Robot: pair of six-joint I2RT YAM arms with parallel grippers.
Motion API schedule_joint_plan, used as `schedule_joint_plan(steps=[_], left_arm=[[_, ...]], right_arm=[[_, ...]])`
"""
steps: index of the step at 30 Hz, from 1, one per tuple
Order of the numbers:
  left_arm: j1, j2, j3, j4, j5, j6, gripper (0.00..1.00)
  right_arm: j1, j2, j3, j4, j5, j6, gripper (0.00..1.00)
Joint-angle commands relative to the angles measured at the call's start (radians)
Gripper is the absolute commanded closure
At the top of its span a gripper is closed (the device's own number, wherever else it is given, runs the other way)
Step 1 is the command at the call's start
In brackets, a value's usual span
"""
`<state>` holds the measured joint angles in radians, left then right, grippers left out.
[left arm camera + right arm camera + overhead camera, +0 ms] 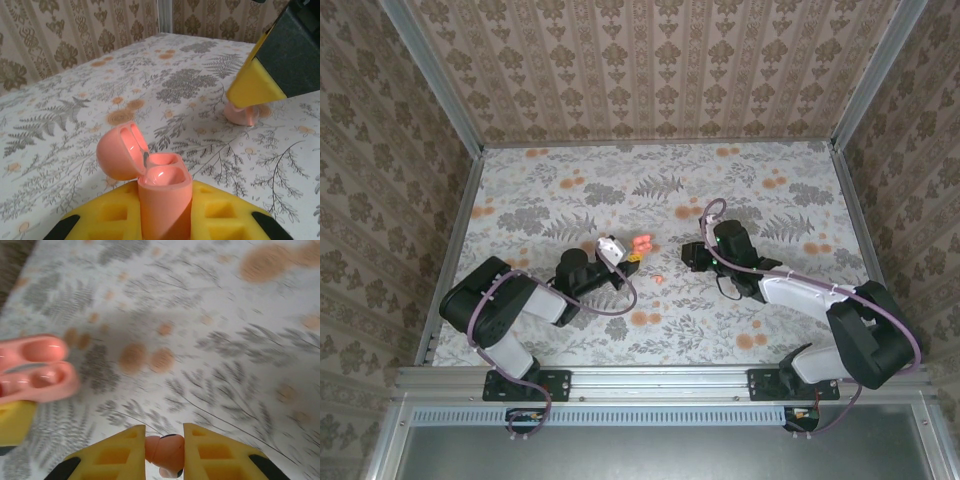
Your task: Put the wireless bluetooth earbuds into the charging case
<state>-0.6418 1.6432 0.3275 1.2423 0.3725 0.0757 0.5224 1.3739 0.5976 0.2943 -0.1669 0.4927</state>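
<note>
My left gripper [165, 210] is shut on the charging case [166, 200], which stands upright between its yellow fingers with the lid [119, 156] hinged open to the left and both wells bare. From above, the case [641, 243] sits at the left gripper [631, 256] tip near the table's middle. My right gripper [164, 434] is shut on one coral-pink earbud [167, 451], low over the cloth to the right of the case [35, 371]. In the left wrist view that earbud [241, 114] shows under a right finger [252, 89]. A second earbud [658, 279] lies on the cloth in front of the case.
The floral cloth [660, 190] covers the table, printed with orange flower blotches. Patterned walls and aluminium rails [455, 235] close in the left, right and far sides. Both arms reach in from the near edge, their grippers [692, 256] a short gap apart.
</note>
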Motion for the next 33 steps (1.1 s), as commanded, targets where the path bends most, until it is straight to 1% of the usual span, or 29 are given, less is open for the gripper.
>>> schedule_joint_plan(steps=[1,5,11,12,19,24,33], left_arm=[[-0.008,-0.010,0.024,0.046,0.045,0.027,0.96],[-0.012,-0.035,0.025,0.045,0.057,0.029,0.95],[-0.012,-0.074,0.007,0.046,0.056,0.017,0.95],[-0.012,-0.078,0.006,0.046,0.058,0.012,0.95],[-0.011,-0.101,0.005,0.045,0.063,-0.005,0.95],[-0.011,-0.114,0.001,0.042,0.053,-0.004,0.95],[-0.011,-0.108,-0.007,0.040,0.037,-0.011,0.95]], right_arm=[[0.043,0.001,-0.013,0.228,-0.045,-0.033,0.80],[0.084,0.011,-0.018,0.331,-0.054,-0.071,0.80],[0.112,0.011,-0.036,0.464,-0.067,-0.089,0.80],[0.118,0.041,-0.036,0.481,-0.070,-0.089,0.80],[0.150,0.112,-0.005,0.585,-0.093,-0.073,0.80],[0.154,0.139,0.008,0.622,-0.098,-0.066,0.80],[0.154,0.092,0.002,0.609,-0.088,-0.083,0.80]])
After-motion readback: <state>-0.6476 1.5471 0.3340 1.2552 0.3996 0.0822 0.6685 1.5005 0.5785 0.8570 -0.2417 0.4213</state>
